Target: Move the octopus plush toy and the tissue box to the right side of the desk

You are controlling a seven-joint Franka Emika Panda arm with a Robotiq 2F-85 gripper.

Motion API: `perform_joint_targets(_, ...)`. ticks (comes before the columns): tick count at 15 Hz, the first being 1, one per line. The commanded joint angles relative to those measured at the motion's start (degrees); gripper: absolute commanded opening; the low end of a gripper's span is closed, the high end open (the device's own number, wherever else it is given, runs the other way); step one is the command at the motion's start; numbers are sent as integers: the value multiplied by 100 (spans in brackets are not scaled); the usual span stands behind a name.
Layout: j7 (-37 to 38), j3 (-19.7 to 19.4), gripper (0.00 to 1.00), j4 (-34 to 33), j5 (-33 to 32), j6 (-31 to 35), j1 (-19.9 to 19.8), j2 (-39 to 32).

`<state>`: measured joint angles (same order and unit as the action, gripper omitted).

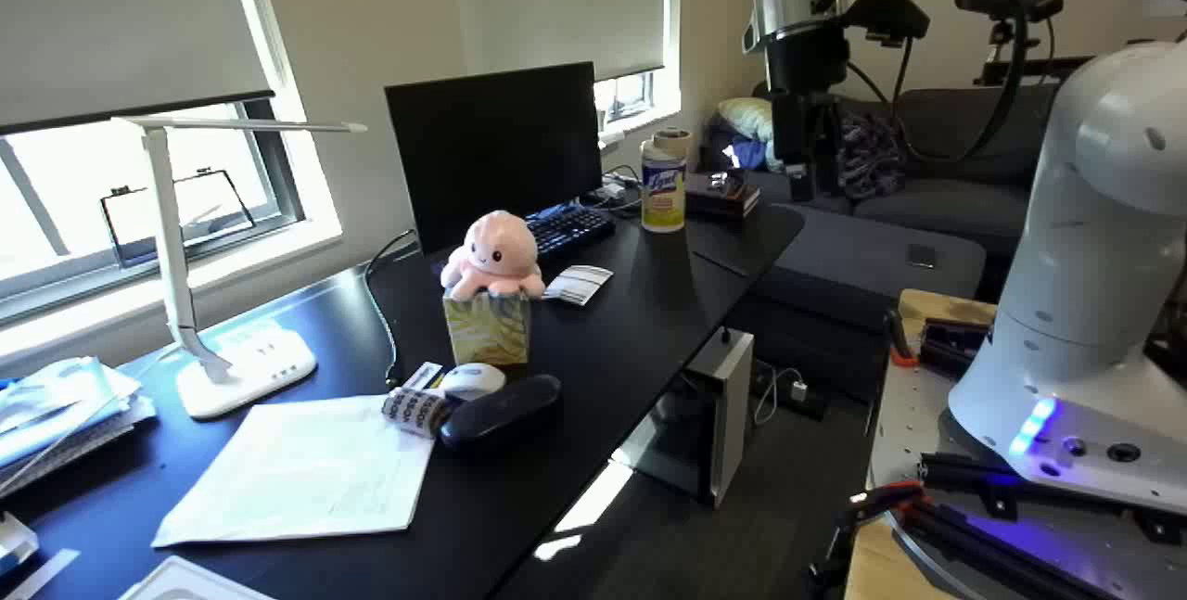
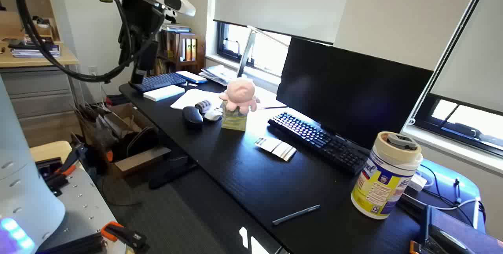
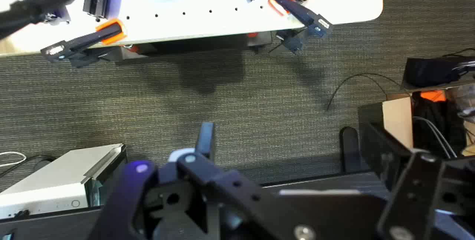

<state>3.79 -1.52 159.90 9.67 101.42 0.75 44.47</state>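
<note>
The pink octopus plush toy (image 1: 494,252) sits on top of the tissue box (image 1: 489,331), a yellow-beige patterned cube. The plush toy (image 2: 240,92) and the tissue box (image 2: 234,120) show the same way in an exterior view. Both are on the black desk (image 1: 631,331), whose bare top also shows in an exterior view (image 2: 224,159). My gripper (image 1: 813,164) is high up, off the desk's long edge and apart from both things. In the wrist view my gripper (image 3: 291,136) has its fingers wide apart with nothing between them. The plush and box are out of the wrist view.
A wipes canister (image 2: 385,179), a keyboard (image 2: 318,138), a monitor (image 1: 501,155) and a pen (image 2: 295,214) are on the desk. A black case (image 1: 501,410), a white mouse (image 1: 473,381), papers (image 1: 306,470) and a lamp (image 1: 246,368) are near the tissue box.
</note>
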Motion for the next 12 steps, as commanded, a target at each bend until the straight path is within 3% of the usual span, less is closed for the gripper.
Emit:
perform_joint_targets(1, -34, 54, 100, -4, 30, -26, -62, -4)
perform_joint_targets(5, -88, 9, 100, 0, 0, 66, -100, -30)
perform_joint_targets(12, -424, 73, 100, -1692, -290, 699, 27, -2135)
